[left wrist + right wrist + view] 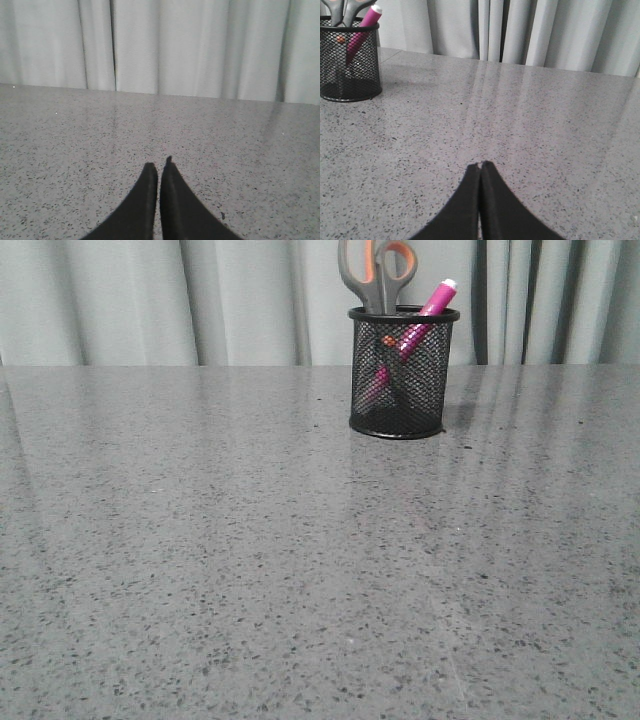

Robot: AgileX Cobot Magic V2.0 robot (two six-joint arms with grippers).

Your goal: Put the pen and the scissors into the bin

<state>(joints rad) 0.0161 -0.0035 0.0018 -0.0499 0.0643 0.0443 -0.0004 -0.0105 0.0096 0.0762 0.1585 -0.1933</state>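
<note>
The black mesh bin (402, 372) stands upright near the table's far edge, right of centre. Inside it the magenta pen (420, 322) leans to the right, its white end sticking out above the rim. The scissors (377, 272) stand blades down in the bin, grey and orange handles rising above the rim. The right wrist view shows the same bin (349, 60) with pen (362, 29) and scissors (347, 10) far from my right gripper (480, 165), which is shut and empty. My left gripper (159, 165) is shut with nothing in it, above bare table. Neither gripper appears in the front view.
The grey speckled table (250, 560) stretches from the front edge to the pale curtain (150, 300) behind it. Nothing else lies on the table in any view.
</note>
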